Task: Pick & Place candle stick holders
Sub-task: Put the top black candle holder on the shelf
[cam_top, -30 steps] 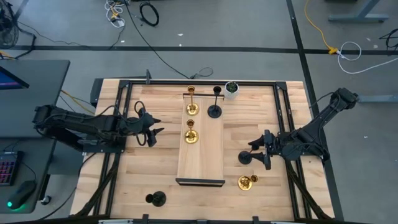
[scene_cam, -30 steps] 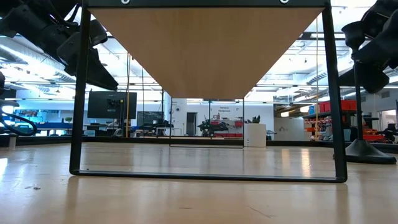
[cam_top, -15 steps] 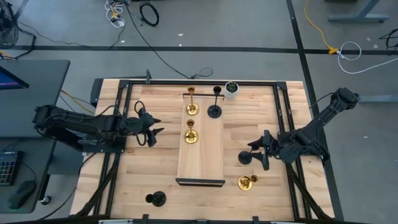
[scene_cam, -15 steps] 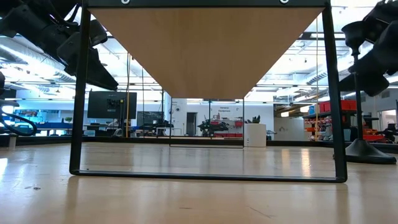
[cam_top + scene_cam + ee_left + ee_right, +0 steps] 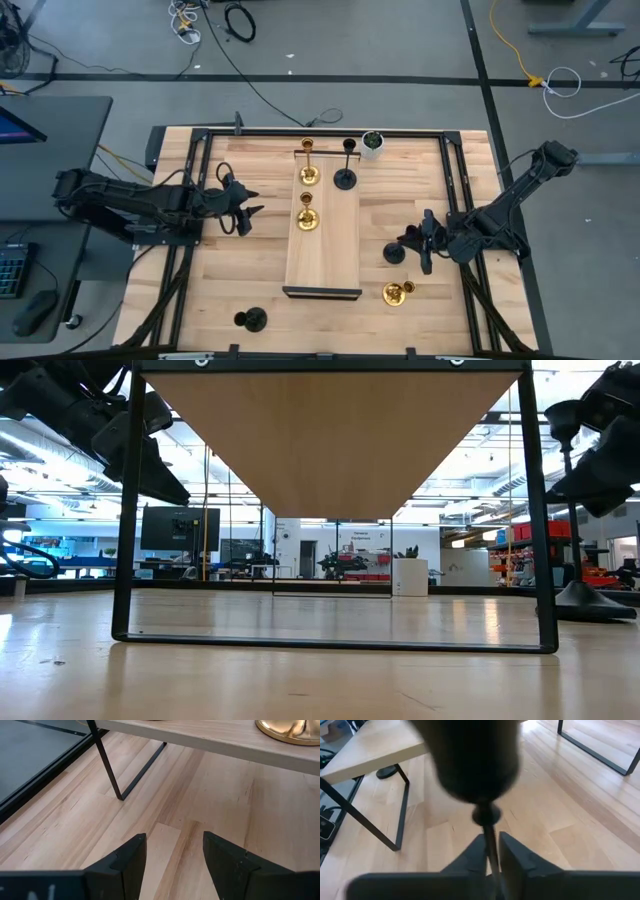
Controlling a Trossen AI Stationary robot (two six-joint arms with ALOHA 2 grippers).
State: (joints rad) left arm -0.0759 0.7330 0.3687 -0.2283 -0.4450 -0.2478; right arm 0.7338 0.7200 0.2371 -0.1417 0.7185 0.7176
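A black candle stick holder (image 5: 395, 253) stands on the table to the right of the raised wooden board (image 5: 322, 255). My right gripper (image 5: 416, 243) is shut on it. In the right wrist view its cup (image 5: 470, 760) looms blurred in front of the fingers. Two gold holders (image 5: 309, 175) (image 5: 307, 220) and a black one (image 5: 345, 178) stand on the board by their round bases. My left gripper (image 5: 248, 207) is open left of the board, with nothing between its fingers (image 5: 127, 862). My right gripper pinches the black holder's thin stem (image 5: 490, 836) between its two fingers, a little below the cup. The fingers come from the table's right side, slanting down, and lie across the stem. The holder stands upright with its round base (image 5: 590, 605) on the table.
A gold holder (image 5: 397, 293) stands near the front right. Another black one (image 5: 250, 320) stands at the front left. A small white pot (image 5: 372, 143) sits at the far edge. The board rests on thin black metal legs (image 5: 125, 510).
My right gripper has shut its fingers on the stem of the black holder beside the board and has sunk slightly. The holder's base has stayed on the table.
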